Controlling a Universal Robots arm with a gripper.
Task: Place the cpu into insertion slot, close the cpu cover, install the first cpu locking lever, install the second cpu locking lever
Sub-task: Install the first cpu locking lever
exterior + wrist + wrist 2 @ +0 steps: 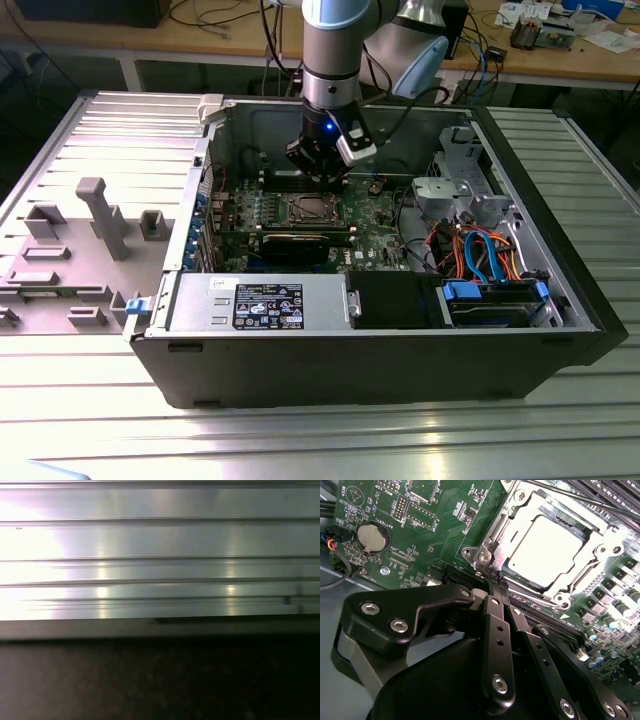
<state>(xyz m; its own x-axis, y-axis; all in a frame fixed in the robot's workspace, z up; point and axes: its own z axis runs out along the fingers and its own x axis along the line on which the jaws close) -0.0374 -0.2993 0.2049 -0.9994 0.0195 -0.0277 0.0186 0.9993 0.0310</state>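
An open computer case (380, 330) lies on a ribbed metal counter (300, 440), filling the middle of the exterior view. The robot arm (335, 50) comes down from the top middle of that frame, and its end effector (318, 170) hangs inside the case, just above the far edge of the insertion slot (310, 210) on the green board (375, 215). In the second wrist view the end effector (496, 582) has its black fingers (497, 630) pressed close together, a narrow pinch with nothing big held between them. Their tips sit right at the near corner of the socket frame, by a thin metal lever (530, 600) that runs along the frame's edge. The cpu (547, 545) rests in the slot in the upper right of that frame, its silvery top shining white. The cpu cover (590, 542) lies flat around it, with the chip showing through its window. A round coin battery (371, 536) sits on the board in the upper left. In the first wrist view there are bright ribbed metal strips (160, 555) above a dark surface (160, 680).
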